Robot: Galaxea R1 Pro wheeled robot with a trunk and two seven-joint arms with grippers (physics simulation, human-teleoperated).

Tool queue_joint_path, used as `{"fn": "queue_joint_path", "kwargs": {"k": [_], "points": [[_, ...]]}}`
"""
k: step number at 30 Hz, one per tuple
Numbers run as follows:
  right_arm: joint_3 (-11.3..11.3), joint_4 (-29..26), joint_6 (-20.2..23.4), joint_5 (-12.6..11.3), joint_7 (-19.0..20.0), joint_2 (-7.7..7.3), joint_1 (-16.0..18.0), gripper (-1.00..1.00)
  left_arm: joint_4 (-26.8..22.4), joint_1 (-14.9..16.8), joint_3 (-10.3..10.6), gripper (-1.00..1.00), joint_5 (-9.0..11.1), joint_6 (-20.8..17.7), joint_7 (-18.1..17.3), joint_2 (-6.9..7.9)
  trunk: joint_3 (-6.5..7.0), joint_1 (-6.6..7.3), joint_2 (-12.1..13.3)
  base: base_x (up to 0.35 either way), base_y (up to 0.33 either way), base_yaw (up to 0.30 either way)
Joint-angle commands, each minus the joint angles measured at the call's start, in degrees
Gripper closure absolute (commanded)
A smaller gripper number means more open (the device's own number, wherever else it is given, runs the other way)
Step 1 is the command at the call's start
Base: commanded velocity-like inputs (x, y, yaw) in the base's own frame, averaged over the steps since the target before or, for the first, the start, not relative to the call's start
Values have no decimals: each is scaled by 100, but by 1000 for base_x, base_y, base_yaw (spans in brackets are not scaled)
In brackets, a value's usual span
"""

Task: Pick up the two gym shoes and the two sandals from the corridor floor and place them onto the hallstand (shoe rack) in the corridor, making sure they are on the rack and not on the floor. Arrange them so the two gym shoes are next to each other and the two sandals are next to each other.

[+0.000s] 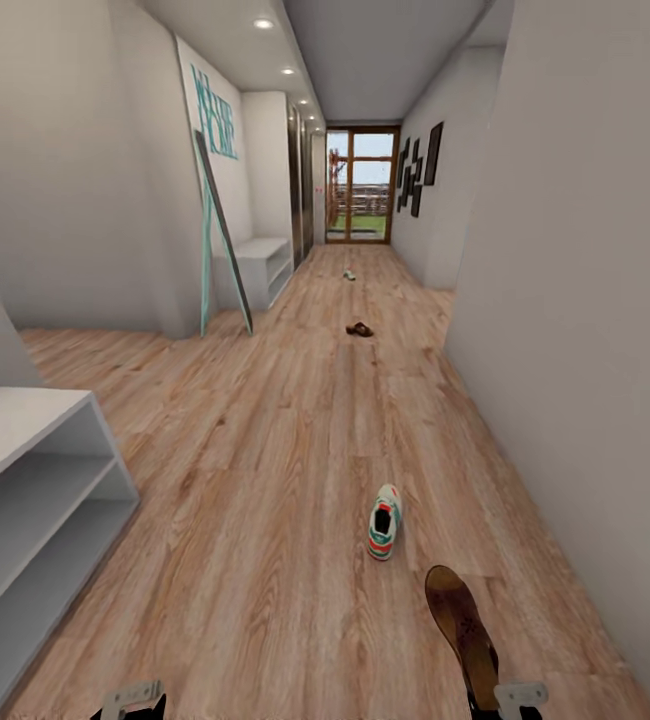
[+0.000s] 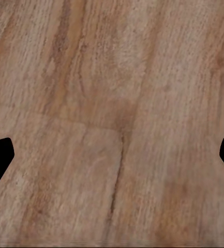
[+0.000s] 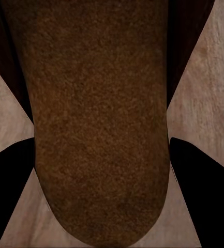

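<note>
You had one sandal [image 3: 101, 124] clenched in the right pincer [image 3: 99, 170], the left pincer [image 2: 112, 155] released; three shoes lay on the corridor floor [image 1: 265, 480], none racked

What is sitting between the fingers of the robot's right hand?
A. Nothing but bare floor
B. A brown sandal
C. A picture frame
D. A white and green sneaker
B: in the right wrist view the brown sandal lies between the two dark fingers, and the head view shows it held above the wood floor in the right hand; the sneaker lies apart.
</note>
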State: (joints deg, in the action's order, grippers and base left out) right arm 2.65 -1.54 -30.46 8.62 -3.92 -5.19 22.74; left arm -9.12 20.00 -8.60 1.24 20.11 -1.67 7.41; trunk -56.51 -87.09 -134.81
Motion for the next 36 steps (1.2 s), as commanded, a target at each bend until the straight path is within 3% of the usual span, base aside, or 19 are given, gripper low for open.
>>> {"fn": "queue_joint_path", "kwargs": {"k": [1,17,36], "points": [[25,4,-12,61,-30,0,2,100,7,4,-19,-100,14,19,-18,-1,4,2,-2,-101,-186,120],[25,4,-21,61,-30,0,1,100,7,4,-19,-100,35,19,-18,-2,140,2,-2,-19,-30,90],[25,1,-21,61,-30,0,0,100,7,4,-19,-100,34,19,-18,-2,648,419,760,0,0,7]]}}
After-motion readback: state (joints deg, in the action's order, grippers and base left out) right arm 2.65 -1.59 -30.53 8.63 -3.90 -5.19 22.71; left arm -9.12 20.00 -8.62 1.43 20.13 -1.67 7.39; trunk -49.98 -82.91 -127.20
